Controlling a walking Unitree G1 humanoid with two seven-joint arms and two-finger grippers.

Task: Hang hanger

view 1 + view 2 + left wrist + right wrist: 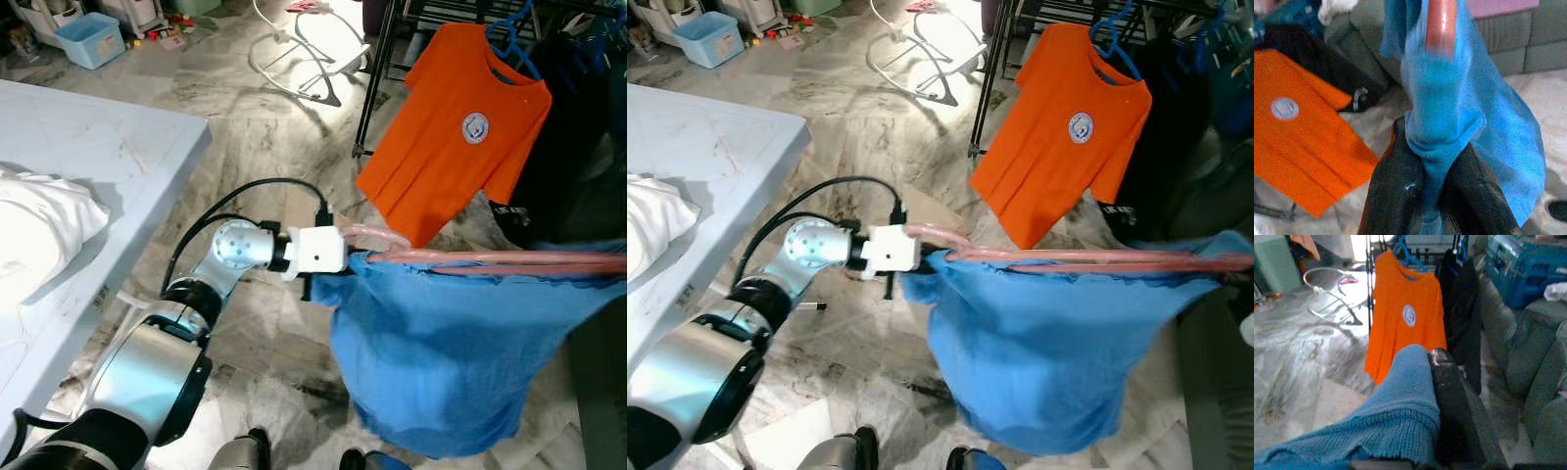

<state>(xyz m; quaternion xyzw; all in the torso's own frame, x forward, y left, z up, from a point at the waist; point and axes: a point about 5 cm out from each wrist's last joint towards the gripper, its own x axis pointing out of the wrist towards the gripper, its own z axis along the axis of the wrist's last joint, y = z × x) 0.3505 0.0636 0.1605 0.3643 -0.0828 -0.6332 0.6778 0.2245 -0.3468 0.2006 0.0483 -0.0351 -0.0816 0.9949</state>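
A pink hanger [490, 258] lies level in the air with a blue shirt [441, 352] draped over it. My left gripper [338, 269] is at the shirt's left shoulder, just under the hanger's hook end. In the left wrist view its two black fingers [1396, 191] are shut on a fold of the blue shirt [1437, 147], with the pink hanger [1440, 24] above. In the right wrist view the blue shirt [1396, 411] is bunched against one black finger [1449, 401]; the other finger is hidden under the cloth. A black clothes rack [377, 78] stands ahead.
An orange T-shirt [460, 127] hangs from a blue hanger on the rack beside dark clothes [578, 117]. A pale blue table [98, 157] with white cloth [39, 225] stands at the left. A white wire frame [304, 59] and a blue bin [90, 39] sit on the marble floor.
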